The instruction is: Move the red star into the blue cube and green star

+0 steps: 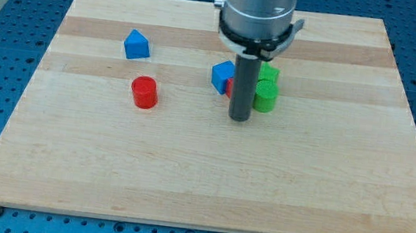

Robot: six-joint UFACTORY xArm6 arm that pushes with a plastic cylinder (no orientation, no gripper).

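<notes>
One red star (230, 87) sits mostly hidden, orientation unreadable, behind my tip (239, 119)

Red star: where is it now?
Just above the view's centre, mostly hidden behind my tip, wedged between the blue cube on its left and green blocks on its right.

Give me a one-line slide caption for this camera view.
My tip sits at the view's bottom edge of a cluster: blue cube, mostly hidden red block, green blocks.

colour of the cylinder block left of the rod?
Red. The cylinder sits alone at the camera view's left, away from my tip.
</notes>
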